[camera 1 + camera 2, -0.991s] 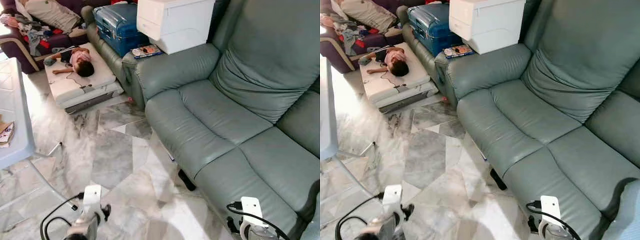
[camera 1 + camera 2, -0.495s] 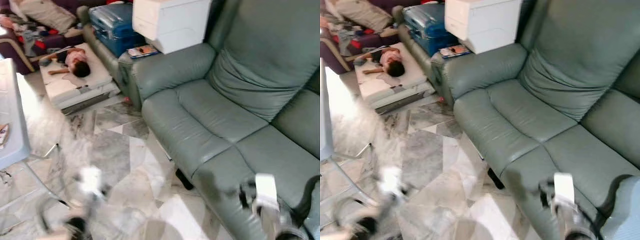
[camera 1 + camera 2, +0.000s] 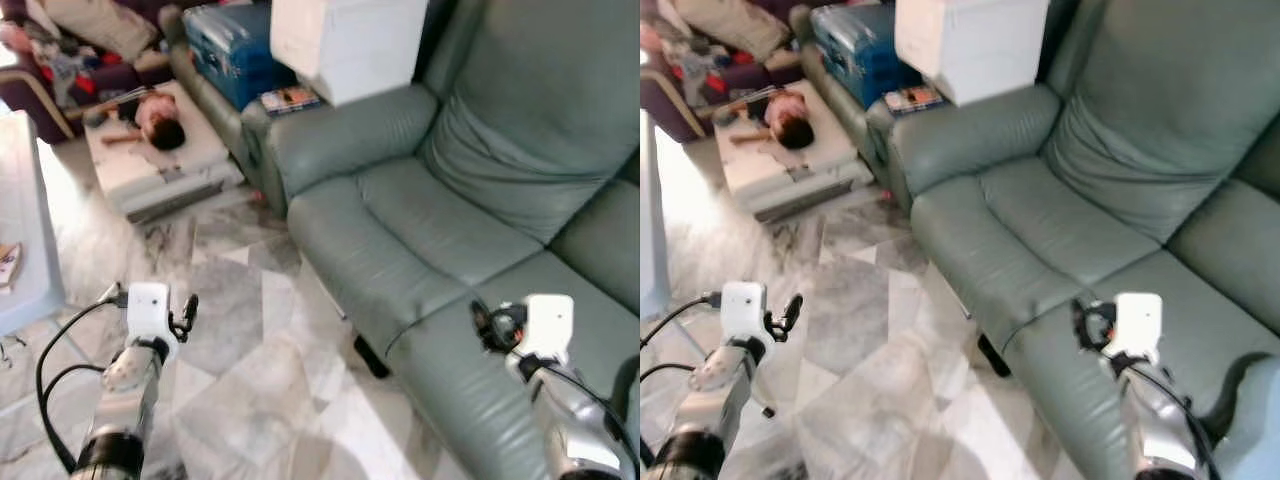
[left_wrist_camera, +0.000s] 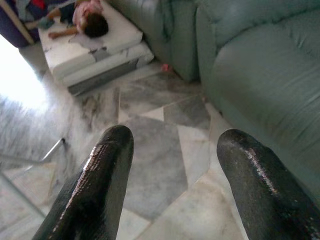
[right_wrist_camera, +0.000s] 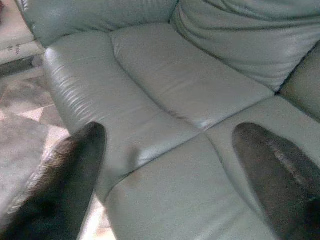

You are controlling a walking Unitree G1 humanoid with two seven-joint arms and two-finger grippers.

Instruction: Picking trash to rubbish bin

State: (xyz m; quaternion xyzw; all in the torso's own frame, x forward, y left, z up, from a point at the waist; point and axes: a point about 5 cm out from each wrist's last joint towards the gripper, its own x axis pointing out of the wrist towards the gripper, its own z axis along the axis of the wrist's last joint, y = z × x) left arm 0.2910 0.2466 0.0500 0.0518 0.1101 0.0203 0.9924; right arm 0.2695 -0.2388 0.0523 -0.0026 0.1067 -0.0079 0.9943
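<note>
Head views: the left gripper (image 3: 185, 312) hangs over the marble floor (image 3: 250, 350) at about 8 o'clock, the right gripper (image 3: 483, 325) over the grey-green sofa (image 3: 430, 230) at 4 o'clock. A small pink scrap (image 3: 256, 198), possibly trash, lies on the floor at the sofa's corner, near 11 o'clock; no bin can be made out.

Left wrist view: jaws wide, empty; the scrap (image 4: 165, 67) sits ahead by the sofa base. It looks light and soft; pinch it across its middle.

Right wrist view: jaws wide, empty, above the seat cushions (image 5: 165, 85).
</note>
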